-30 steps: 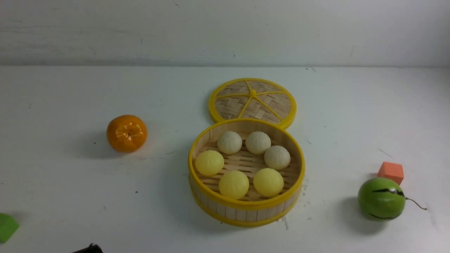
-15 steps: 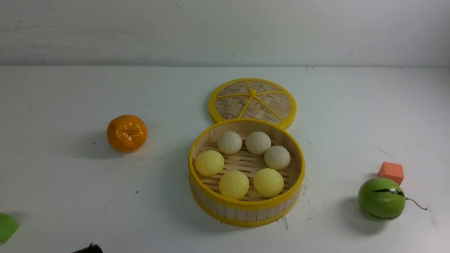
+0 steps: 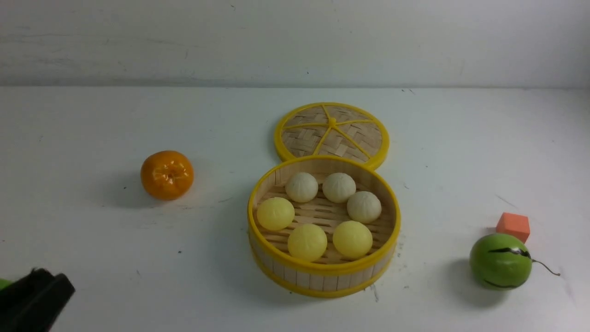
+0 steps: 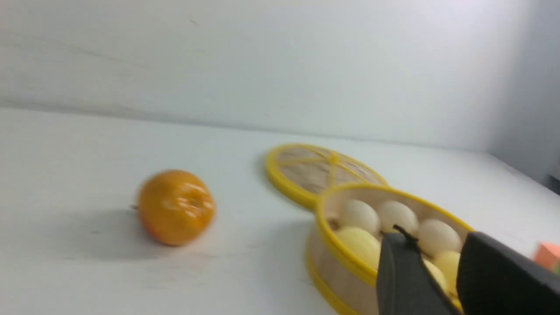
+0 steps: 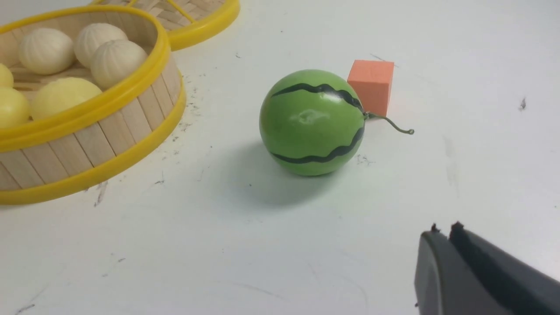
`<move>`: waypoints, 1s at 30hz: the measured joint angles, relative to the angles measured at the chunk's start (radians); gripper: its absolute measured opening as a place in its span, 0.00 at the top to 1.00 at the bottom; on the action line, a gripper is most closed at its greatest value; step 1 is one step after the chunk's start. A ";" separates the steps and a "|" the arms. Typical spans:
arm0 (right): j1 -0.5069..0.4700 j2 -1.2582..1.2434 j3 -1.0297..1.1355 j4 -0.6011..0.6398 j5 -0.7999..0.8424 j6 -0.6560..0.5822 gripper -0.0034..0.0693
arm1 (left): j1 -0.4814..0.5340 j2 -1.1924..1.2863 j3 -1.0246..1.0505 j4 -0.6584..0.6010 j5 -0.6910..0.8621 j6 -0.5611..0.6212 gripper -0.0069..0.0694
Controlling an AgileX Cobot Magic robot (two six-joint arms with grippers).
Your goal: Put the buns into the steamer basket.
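The steamer basket [image 3: 322, 272] stands at the table's middle, toward the front. Inside it lie three pale yellow buns [image 3: 307, 242] at the near side and three beige-white pleated buns [image 3: 339, 187] at the far side. My left gripper [image 3: 32, 299] shows as a black shape at the front left corner, far from the basket. In the left wrist view the left gripper [image 4: 435, 236] is open, with nothing between its fingers [image 4: 402, 271]. My right gripper [image 5: 444, 227] is shut and empty, low over bare table near the green ball. It does not show in the front view.
A flat woven lid [image 3: 332, 133] lies just behind the basket. An orange fruit [image 3: 167, 174] sits to the left. A green striped ball [image 3: 500, 260] with a stem and an orange cube [image 3: 512, 226] sit at the right. A sliver of a green block [image 3: 2, 282] shows at the left edge.
My left gripper has come up into the front view at the lower left and now covers most of the green block. The buns and basket have not moved.
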 joint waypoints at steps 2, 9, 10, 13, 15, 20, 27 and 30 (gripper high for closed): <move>0.000 0.000 0.000 0.000 0.000 0.000 0.91 | 0.054 -0.021 0.000 0.000 0.010 -0.004 0.66; 0.000 0.000 0.001 0.000 0.000 0.000 0.91 | 0.259 -0.181 0.110 0.069 0.069 -0.168 0.86; 0.000 0.000 0.001 0.001 -0.001 0.000 0.91 | 0.259 -0.191 0.110 0.099 0.108 -0.181 0.90; 0.000 -0.001 0.001 0.001 -0.001 0.000 0.91 | 0.256 -0.198 0.111 0.161 0.275 -0.206 0.93; 0.000 -0.001 0.001 0.001 -0.002 0.000 0.91 | 0.256 -0.198 0.118 0.156 0.413 -0.210 0.93; 0.000 -0.001 0.002 0.001 -0.002 0.000 0.91 | 0.256 -0.198 0.119 0.099 0.452 -0.214 0.93; 0.000 -0.001 0.002 0.001 -0.004 0.000 0.90 | 0.256 -0.198 0.119 0.071 0.449 -0.216 0.93; 0.000 -0.001 0.002 0.001 -0.004 0.000 0.89 | 0.256 -0.198 0.119 0.069 0.448 -0.216 0.93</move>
